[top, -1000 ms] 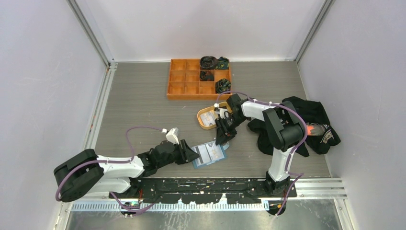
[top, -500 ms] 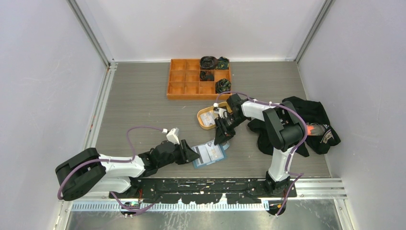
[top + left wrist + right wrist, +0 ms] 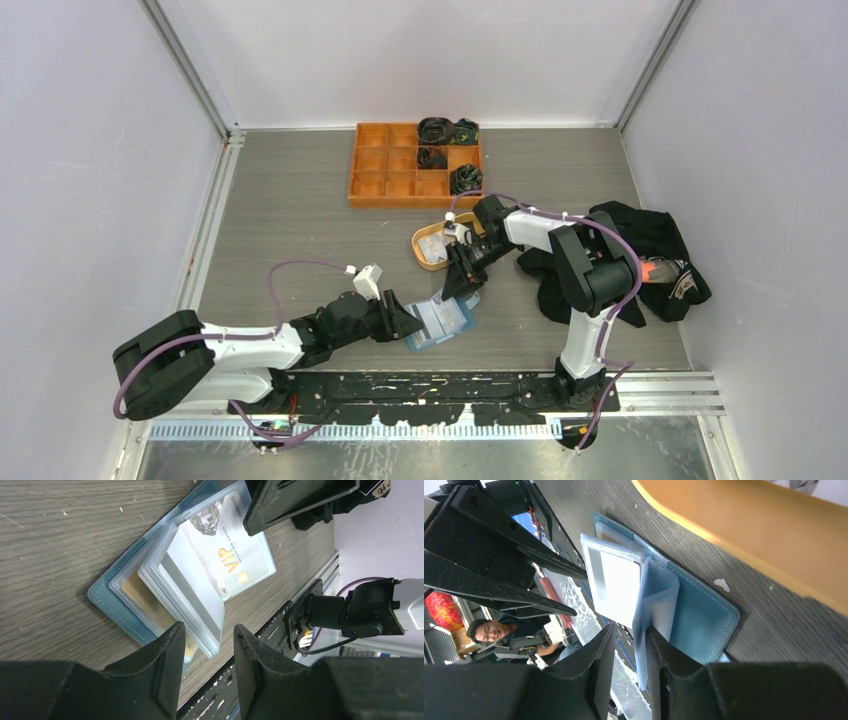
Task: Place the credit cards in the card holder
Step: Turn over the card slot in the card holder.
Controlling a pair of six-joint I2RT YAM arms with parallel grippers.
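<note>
The card holder is lying opened flat on the table, toward the near edge. Its long axis is running diagonally from near-left to far-right, with the clear sleeves facing up and fanning. A white VIP card is sitting in one sleeve and a gold card in another. The left gripper is straddling the near-left corner, jaws parted. The right gripper is bracketing one raised sleeve leaf at the far-right end, near the tan dish; whether it is pinching, I cannot tell.
</note>
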